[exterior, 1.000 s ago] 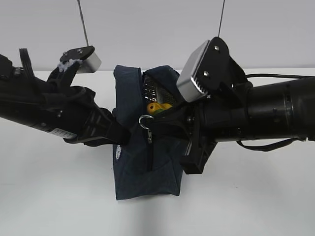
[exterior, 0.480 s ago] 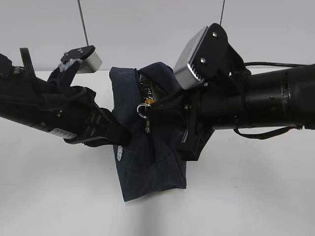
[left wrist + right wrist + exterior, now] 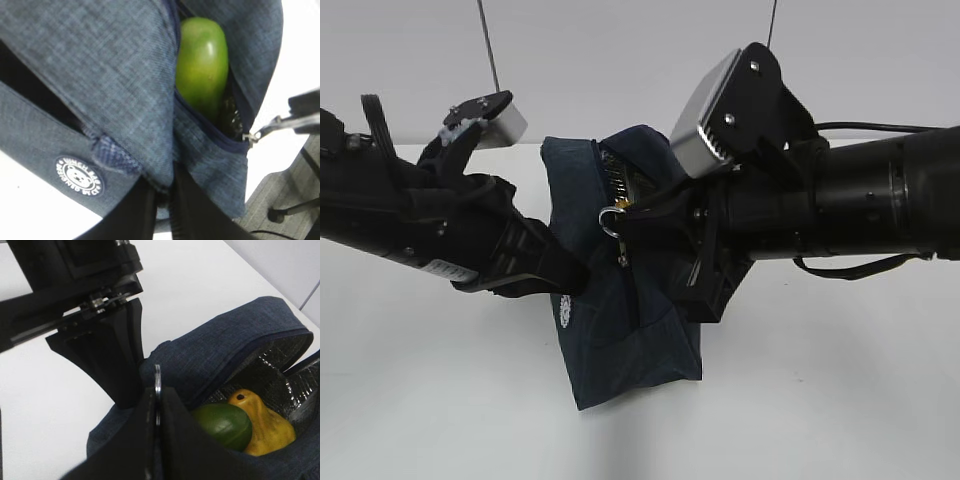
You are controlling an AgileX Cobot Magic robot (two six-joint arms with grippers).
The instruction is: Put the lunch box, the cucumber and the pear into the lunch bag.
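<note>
Lunch bag is standing on the white counter, tilted, w/ its top leaning toward the left arm; both arms are meeting at it from opposite sides.

Left gripper is sitting pinched on the bag's navy fabric, jaws nearly together w/ a fold of cloth between them, just beside the round bear badge; in the ext. view this arm is coming in from the left at mid-height of the bag.

Right gripper is gripping the metal ring pull, jaws closed on it w/ the ring's edge poking up between the fingers; zipper opening is partly parted beside it.

Cucumber is lying inside the bag, its rounded green end showing at the mouth; pear is resting right next to it, touching, dark dot facing up, against the silver foil lining.

Left wrist view is showing the cucumber's end filling the gap between the zipper edges; only a sliver of yellow is peeking out in the ext. view.

Lunch box: can't tell where it is; nothing of it is showing in any view.
</note>
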